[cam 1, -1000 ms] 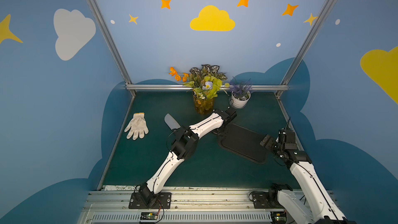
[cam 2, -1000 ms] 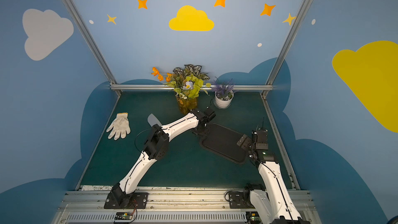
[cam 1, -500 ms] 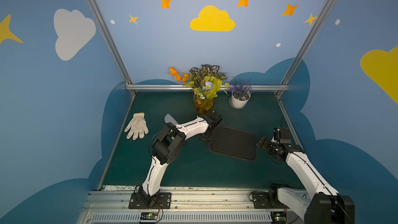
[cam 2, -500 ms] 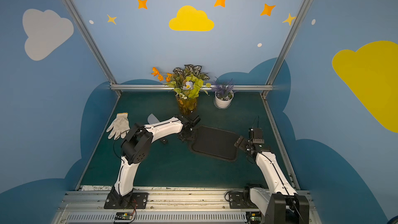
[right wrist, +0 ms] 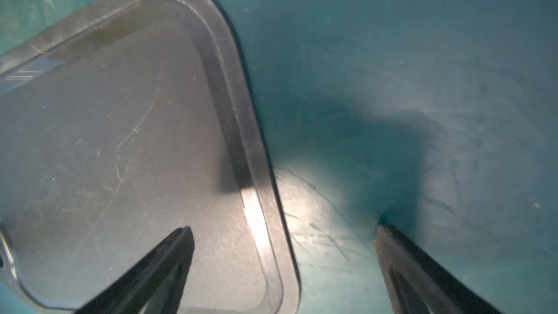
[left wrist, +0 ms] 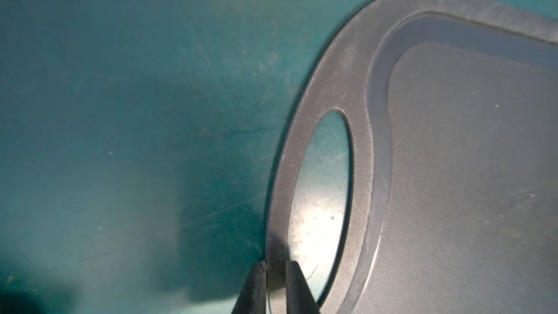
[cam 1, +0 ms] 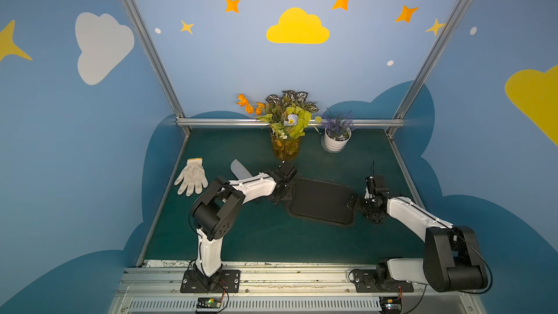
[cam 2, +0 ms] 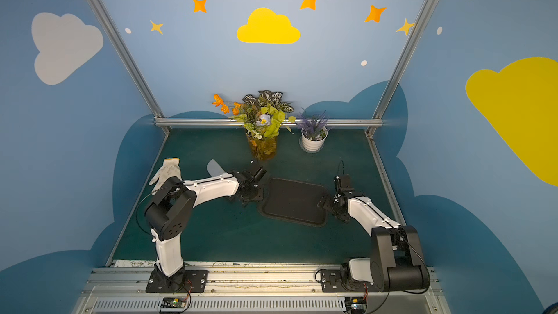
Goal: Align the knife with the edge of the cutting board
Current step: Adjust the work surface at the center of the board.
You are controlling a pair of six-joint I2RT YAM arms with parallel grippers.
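Observation:
The black cutting board (cam 1: 323, 200) (cam 2: 294, 202) lies flat on the green mat, with its handle slot at the left end. My left gripper (left wrist: 279, 264) is shut on the thin strip of rim between the slot and the board's outer edge (left wrist: 338, 86). It shows at the board's left end in both top views (cam 1: 285, 196) (cam 2: 256, 196). My right gripper (right wrist: 283, 231) is open and straddles the board's right edge (right wrist: 105, 161), one finger over the board and one over the mat (cam 1: 353, 203). Only the knife's grey blade (cam 1: 240, 170) (cam 2: 215, 167) shows, behind my left forearm; its handle is hidden.
A white work glove (cam 1: 191, 176) lies near the left wall. An amber vase of flowers (cam 1: 285, 143) and a small white pot (cam 1: 335, 141) stand at the back, in front of the metal rail (cam 1: 217, 122). Blue walls close in both sides.
My left arm has folded back and drawn the board leftward, turning it more level across the mat. My right gripper has followed to the board's right end, still open.

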